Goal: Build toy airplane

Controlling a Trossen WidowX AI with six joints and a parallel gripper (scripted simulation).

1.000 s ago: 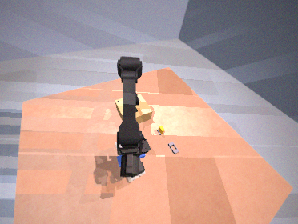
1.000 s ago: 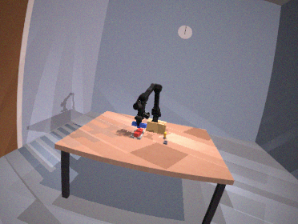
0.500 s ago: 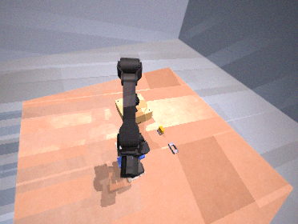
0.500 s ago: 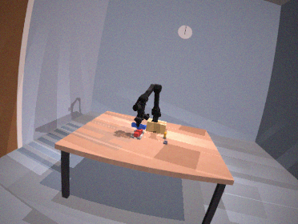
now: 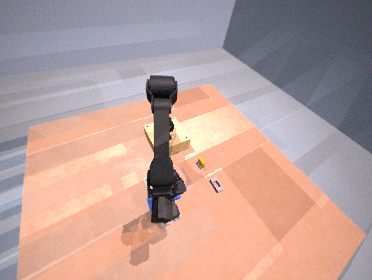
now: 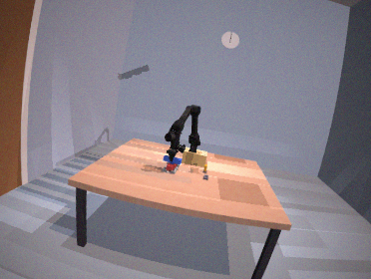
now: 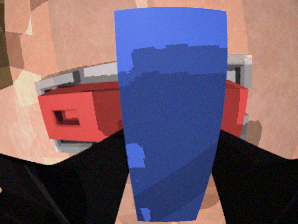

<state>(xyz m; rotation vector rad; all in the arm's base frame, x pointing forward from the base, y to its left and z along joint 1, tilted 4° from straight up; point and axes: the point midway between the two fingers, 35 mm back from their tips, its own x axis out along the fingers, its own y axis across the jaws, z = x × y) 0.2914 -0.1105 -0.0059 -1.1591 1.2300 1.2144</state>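
From the top, the black arm covers much of the scene: the gripper (image 5: 165,209) (image 6: 173,155) (image 7: 169,132) hides nearly all of the wing (image 5: 151,203) (image 6: 173,159) (image 7: 172,110), a blue edge peeking out, and the red fuselage is out of sight here. The forearm lies across the pale yellow block (image 5: 181,146) (image 6: 194,157). Plain to see, though: a small yellow piece (image 5: 201,162) (image 6: 205,168) and, near it, a grey piece with an opening (image 5: 216,185) (image 6: 205,177).

Over to the exterior, everything tiny, but here's the height: blue wing above the red fuselage (image 6: 172,167) (image 7: 80,116), over the table (image 6: 185,196). Whether they touch, I can't tell.

Now the wrist: fingers part-open, clamped on the wing, which crosses the fuselage and blocks its middle. One rectangular socket shows at the left; the grey cradle (image 7: 65,145) frames the fuselage, partly covered. The wing's tab and the fingertips are hidden, and neither small piece appears.
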